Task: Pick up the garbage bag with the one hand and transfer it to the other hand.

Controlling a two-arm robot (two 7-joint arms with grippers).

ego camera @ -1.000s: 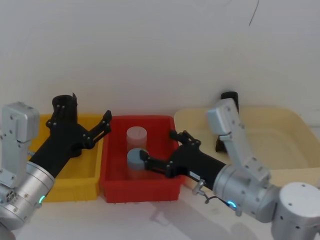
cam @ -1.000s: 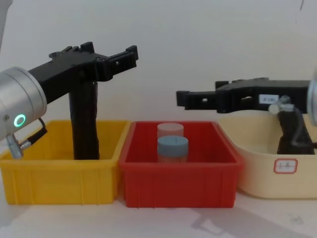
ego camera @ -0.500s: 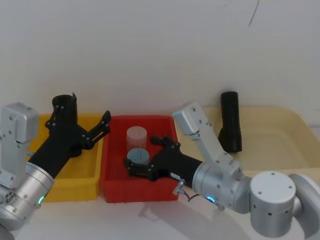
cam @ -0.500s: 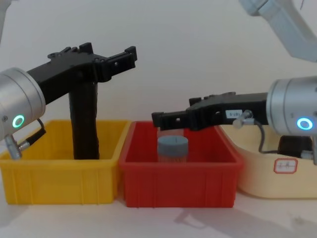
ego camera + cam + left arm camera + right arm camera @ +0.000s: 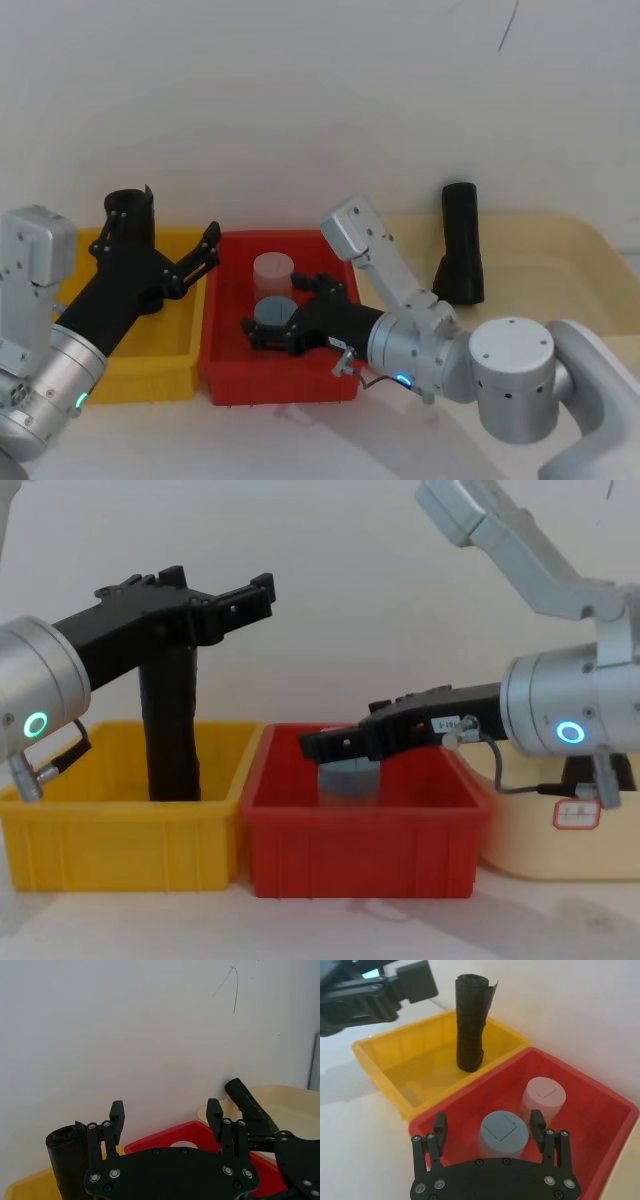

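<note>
Standing upright in the yellow bin [image 5: 150, 370]: the garbage bag [image 5: 170, 725].

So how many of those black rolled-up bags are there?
2. One garbage bag stands upright in the yellow bin, beside the left gripper. Another black roll stands in the cream tub. More could be hidden.

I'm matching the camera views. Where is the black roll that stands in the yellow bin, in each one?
Head: roll at far left, at the back of the yellow bin.
Chest: at left, upright in the bin.
Left wrist: just outside one finger of the left gripper.
Right wrist: upright in the bin, beyond the red bin.
Shared landmark: the yellow bin.
</note>
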